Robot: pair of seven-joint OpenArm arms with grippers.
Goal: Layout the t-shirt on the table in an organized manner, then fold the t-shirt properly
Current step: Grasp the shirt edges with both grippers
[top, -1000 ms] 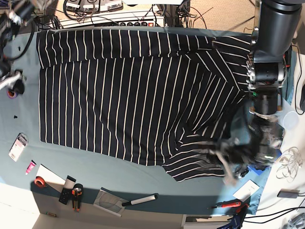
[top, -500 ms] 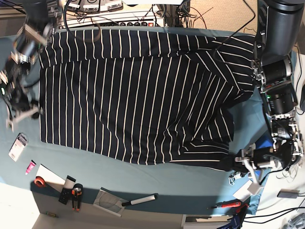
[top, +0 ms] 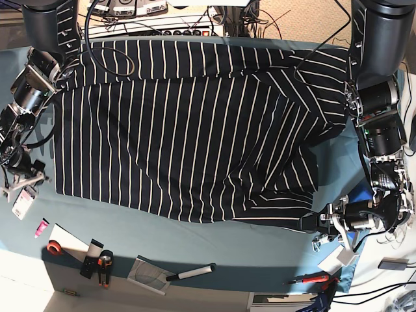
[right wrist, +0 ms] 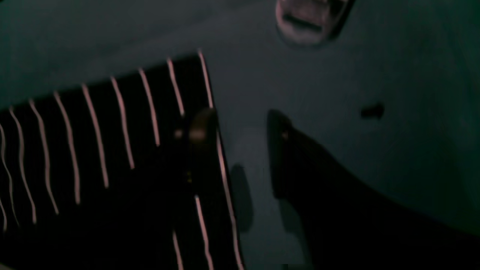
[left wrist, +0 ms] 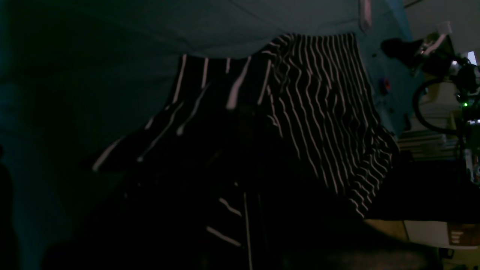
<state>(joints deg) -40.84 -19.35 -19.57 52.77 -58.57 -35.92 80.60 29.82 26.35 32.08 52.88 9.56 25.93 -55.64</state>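
Table (top: 214, 250): teal cloth, wide. T-shirt (top: 182, 130) spread flat over most of it, sleeve corner bunched at base-view right. Left gripper (top: 320, 223) pinching shirt's lower corner at that side, jaws pressed together. Right gripper (right wrist: 240, 123) at opposite edge, fingers (right wrist: 200, 127) spread, one over shirt hem, other over bare cloth; no grip seen.
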